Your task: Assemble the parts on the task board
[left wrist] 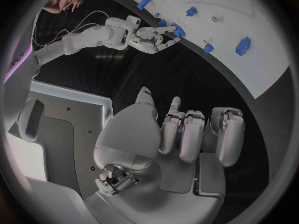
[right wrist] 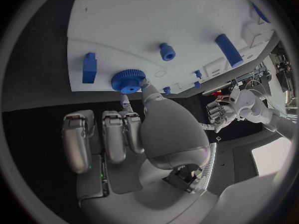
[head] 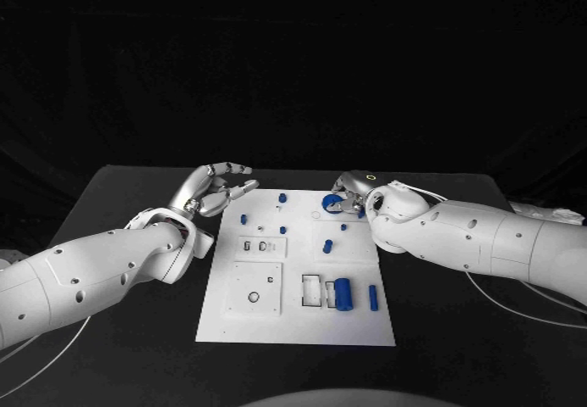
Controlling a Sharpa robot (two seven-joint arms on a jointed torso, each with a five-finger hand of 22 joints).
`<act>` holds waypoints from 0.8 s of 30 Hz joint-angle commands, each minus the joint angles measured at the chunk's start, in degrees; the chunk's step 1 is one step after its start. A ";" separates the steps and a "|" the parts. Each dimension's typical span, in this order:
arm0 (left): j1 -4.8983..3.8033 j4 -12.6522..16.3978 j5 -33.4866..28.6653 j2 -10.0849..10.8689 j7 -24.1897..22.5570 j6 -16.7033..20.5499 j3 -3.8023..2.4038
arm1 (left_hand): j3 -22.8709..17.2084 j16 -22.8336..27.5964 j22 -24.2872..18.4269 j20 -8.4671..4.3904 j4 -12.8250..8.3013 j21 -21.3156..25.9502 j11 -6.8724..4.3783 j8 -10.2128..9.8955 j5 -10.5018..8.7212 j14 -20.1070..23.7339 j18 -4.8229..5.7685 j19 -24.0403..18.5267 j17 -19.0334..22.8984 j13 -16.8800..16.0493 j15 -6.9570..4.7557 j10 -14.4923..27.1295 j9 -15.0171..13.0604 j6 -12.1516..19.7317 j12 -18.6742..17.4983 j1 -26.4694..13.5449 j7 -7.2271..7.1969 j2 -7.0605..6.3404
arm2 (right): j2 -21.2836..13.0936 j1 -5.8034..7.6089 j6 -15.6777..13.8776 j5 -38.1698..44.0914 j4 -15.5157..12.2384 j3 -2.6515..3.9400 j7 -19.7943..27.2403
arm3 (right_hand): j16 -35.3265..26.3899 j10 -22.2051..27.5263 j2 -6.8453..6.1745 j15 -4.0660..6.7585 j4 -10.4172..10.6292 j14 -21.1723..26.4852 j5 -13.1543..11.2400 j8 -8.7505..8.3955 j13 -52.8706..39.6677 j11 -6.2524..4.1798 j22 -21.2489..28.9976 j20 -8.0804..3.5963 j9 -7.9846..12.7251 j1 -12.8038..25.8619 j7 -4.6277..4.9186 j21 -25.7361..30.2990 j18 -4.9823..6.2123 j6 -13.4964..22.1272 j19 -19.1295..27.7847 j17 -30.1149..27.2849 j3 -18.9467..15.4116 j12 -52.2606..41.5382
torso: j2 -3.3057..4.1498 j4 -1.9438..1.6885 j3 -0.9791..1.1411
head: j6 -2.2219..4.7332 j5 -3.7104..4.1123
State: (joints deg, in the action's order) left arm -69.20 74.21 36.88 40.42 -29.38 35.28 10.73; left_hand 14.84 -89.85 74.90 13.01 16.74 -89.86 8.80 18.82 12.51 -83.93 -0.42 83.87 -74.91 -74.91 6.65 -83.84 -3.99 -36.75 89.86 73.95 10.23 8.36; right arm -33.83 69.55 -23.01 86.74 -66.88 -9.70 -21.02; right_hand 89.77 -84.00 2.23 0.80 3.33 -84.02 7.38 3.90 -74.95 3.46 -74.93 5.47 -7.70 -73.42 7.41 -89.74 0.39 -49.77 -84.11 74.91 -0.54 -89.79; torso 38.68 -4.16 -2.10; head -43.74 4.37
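Board (head: pixel 238 326) lies flat for reach; right hand (head: pixel 356 192) fingers the gear (head: pixel 332 203), seemingly seating it; left hand (head: pixel 220 190) hovers open, clear.

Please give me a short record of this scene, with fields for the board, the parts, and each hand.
board: white task board lying flat on the black table
parts: blue pieces spread over the board; a large blue cylinder lies near its front
round part: blue gear at the board's far right edge
left hand: at the board's far left corner, fingers apart, holding nothing
right hand: fingertips touching the gear
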 commanded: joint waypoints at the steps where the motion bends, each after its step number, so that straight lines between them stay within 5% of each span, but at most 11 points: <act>1: -0.03 0.06 0.31 -0.02 -0.63 -0.59 -0.03 | 0.26 -0.15 14.31 -0.17 -0.11 0.08 -0.42 -0.29 0.26 -6.07 0.17 4.78 -15.09 -15.09 -0.51 -6.16 0.04 -0.29 0.14 0.44 1.70 -0.09 | -0.03 -0.09 -0.01 0.40 -0.05 -0.04 -0.01 | 0.23 -6.00 -0.02 -0.45 0.27 -5.98 1.51 0.27 -15.05 0.48 -15.07 0.48 -0.12 0.80 0.22 -0.26 -0.39 -0.43 -5.89 15.09 0.31 -0.21 | 0.03 0.00 -0.01 | -0.10 0.07; 24: -0.03 0.10 0.32 0.16 -0.60 -0.54 -0.03 | 0.26 -0.15 14.31 -0.17 -0.11 0.08 -0.42 -0.29 0.26 -6.07 0.17 4.78 -15.09 -15.09 -0.51 -6.16 0.04 -0.29 0.14 0.44 1.70 -0.09 | -0.09 -0.20 0.08 0.16 -0.03 -0.04 -0.18 | 0.23 -6.00 0.08 -0.59 0.09 -5.98 3.43 0.38 -15.05 0.65 -15.07 0.67 -0.34 1.24 0.43 -0.26 -0.39 -1.01 -5.89 15.09 0.99 -0.21 | 0.05 -0.04 -0.02 | -0.26 0.11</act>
State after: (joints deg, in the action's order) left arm -69.20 74.20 36.98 40.63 -29.36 35.28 10.73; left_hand 14.84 -89.85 74.90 13.01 16.74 -89.86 8.80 18.82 12.51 -83.93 -0.42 83.87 -74.90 -74.90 6.65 -83.83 -3.99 -36.75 89.86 73.95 10.23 8.36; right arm -33.89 69.43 -23.01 86.59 -66.83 -9.71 -21.02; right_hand 89.76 -83.99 2.18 0.71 3.39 -83.92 10.64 4.18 -74.93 3.86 -74.91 5.66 -7.98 -72.60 7.71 -89.74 0.39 -50.46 -83.90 74.93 0.03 -89.78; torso 38.70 -4.20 -2.12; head -44.04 4.50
